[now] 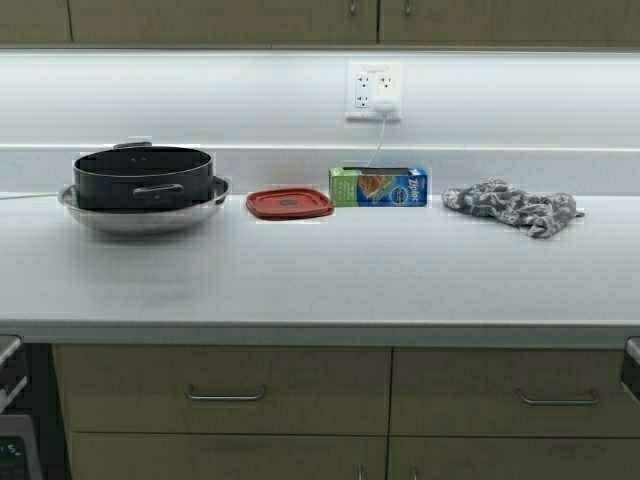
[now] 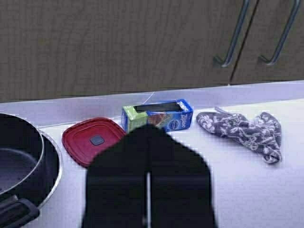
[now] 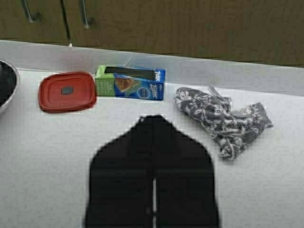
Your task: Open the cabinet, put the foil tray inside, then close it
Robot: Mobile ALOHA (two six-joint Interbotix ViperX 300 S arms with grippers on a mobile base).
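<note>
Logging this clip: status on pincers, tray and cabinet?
Left pincer and right pincer shut, empty, above the counter. Cabinet doors shut. No foil tray in view. Nothing blocking the doors.

Counter (image 1: 320, 280) carries: steel bowl (image 1: 145, 215), red lid (image 1: 289, 204), Ziploc box (image 1: 379, 187), probably mitt (image 1: 513, 206).
</note>
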